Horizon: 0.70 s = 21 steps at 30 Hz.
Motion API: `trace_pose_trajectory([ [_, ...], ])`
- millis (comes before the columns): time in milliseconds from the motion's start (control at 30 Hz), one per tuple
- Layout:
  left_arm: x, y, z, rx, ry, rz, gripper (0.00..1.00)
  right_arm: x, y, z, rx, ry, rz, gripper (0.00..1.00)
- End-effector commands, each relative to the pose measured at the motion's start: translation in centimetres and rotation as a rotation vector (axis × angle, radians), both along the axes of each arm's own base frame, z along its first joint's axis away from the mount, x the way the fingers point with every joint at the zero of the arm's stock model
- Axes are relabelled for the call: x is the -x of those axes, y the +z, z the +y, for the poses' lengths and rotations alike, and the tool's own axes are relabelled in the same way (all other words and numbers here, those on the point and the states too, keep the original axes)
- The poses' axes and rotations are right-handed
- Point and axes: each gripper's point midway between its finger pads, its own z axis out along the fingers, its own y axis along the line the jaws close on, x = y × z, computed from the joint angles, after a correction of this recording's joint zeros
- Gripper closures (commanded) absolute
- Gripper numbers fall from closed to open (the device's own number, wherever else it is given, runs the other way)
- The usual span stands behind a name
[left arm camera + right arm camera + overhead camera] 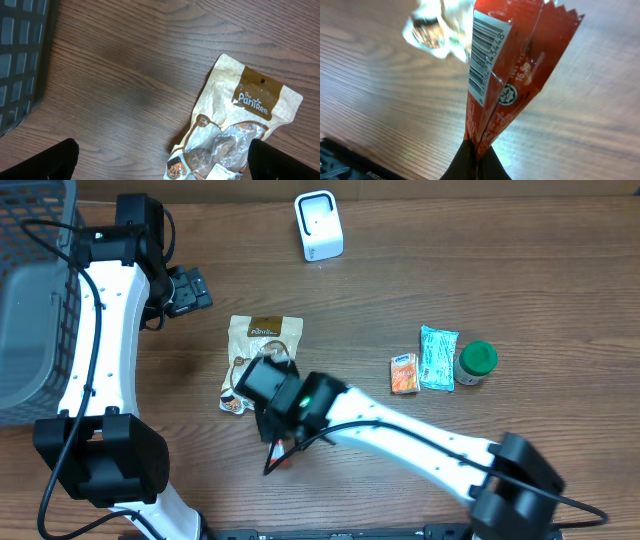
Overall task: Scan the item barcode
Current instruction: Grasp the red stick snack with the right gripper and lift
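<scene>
My right gripper (476,161) is shut on the bottom edge of a red foil packet (507,85), which stands up from the jaws. Its white barcode label (487,55) faces the wrist camera. From overhead, only a red sliver of the packet (284,452) shows by the right gripper (271,463), near the table's front. The white scanner (319,225) stands at the back centre. My left gripper (190,290) hangs open over bare wood, left of a tan Pantree snack bag (258,360). In the left wrist view the left gripper (160,167) holds nothing, beside the bag (240,125).
A grey plastic basket (30,300) fills the left edge, and its corner (20,65) shows in the left wrist view. At the right lie an orange packet (404,373), a teal packet (438,357) and a green-lidded jar (477,363).
</scene>
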Motion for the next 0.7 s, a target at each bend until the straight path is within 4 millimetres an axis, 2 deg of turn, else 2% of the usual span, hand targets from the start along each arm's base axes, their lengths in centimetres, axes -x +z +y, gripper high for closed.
trace_pose_trajectory([
  [0,-0.2,0.3,0.3,-0.009,0.005,-0.01,0.0,-3.9,0.9,-2.0,0.001,0.061,-0.075,0.96],
  [200,-0.2,0.3,0.3,-0.009,0.005,-0.01,0.0,-8.4,-0.2,-5.0,-0.014,-0.049,-0.093,0.96],
  [333,-0.2,0.3,0.3,-0.009,0.005,-0.01,0.0,-10.1,-1.2,-6.7,-0.022,-0.103,-0.096,0.96],
  [467,-0.2,0.3,0.3,-0.009,0.005,-0.01,0.0,-10.7,-2.6,-7.6,-0.024,-0.117,-0.106,0.96],
  [667,-0.2,0.3,0.3,-0.009,0.005,-0.011,0.0,-11.1,-4.0,-7.2,-0.059,-0.108,-0.148,0.96],
])
